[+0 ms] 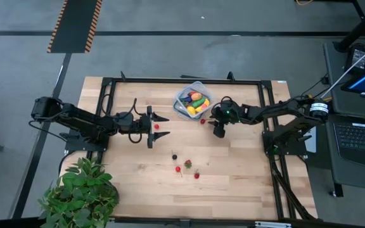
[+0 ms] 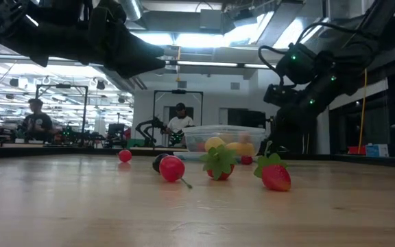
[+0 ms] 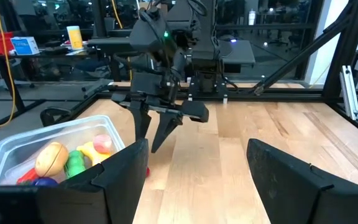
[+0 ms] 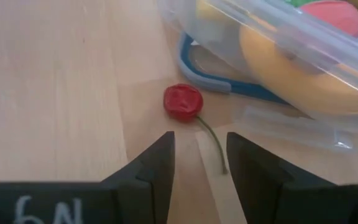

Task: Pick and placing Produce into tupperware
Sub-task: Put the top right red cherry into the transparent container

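Observation:
The tupperware (image 1: 193,101) stands on the table's far middle, holding several produce pieces, a yellow one and a green one among them. A red cherry (image 4: 183,101) lies on the wood beside it. Its stem (image 4: 213,146) runs back between the open fingers of my right gripper (image 4: 199,152), which point down at the table (image 3: 155,134) without touching the cherry. My left gripper (image 1: 156,128) is open and held above the table, over a small red ball (image 1: 157,126). Two strawberries, a second cherry and a dark berry (image 1: 175,156) lie toward the near side.
A blue-edged clear lid (image 4: 291,121) lies by the tupperware. A leafy potted plant (image 1: 81,190) stands at the table's near left corner. A black frame (image 1: 170,81) borders the far edge. People (image 2: 178,120) show in the room behind. Bare wood lies on the table's near right.

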`<move>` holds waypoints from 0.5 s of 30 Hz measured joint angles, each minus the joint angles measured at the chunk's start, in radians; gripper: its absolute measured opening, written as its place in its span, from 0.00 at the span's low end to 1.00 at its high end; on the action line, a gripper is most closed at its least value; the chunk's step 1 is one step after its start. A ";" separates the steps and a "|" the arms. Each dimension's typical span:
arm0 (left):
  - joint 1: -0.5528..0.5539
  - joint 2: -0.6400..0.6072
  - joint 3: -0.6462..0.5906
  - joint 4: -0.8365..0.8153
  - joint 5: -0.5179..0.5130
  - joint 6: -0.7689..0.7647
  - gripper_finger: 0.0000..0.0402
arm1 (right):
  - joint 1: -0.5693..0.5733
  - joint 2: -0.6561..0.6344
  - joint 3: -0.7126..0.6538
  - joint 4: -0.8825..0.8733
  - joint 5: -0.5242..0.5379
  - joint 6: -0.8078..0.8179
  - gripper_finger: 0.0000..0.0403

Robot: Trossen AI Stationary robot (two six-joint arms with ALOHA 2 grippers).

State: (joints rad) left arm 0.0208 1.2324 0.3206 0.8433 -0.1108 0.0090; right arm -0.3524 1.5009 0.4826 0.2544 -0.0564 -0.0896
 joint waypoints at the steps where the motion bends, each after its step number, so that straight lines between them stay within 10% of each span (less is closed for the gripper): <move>1: 0.000 0.000 0.000 0.000 0.000 0.000 0.67 | -0.002 0.000 0.000 -0.005 -0.001 -0.003 0.36; 15: 0.000 0.000 0.000 0.000 0.000 0.001 0.67 | -0.043 0.019 0.000 -0.033 -0.025 -0.002 0.36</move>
State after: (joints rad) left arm 0.0209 1.2324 0.3206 0.8433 -0.1108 0.0097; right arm -0.3954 1.5202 0.4828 0.2210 -0.0814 -0.0914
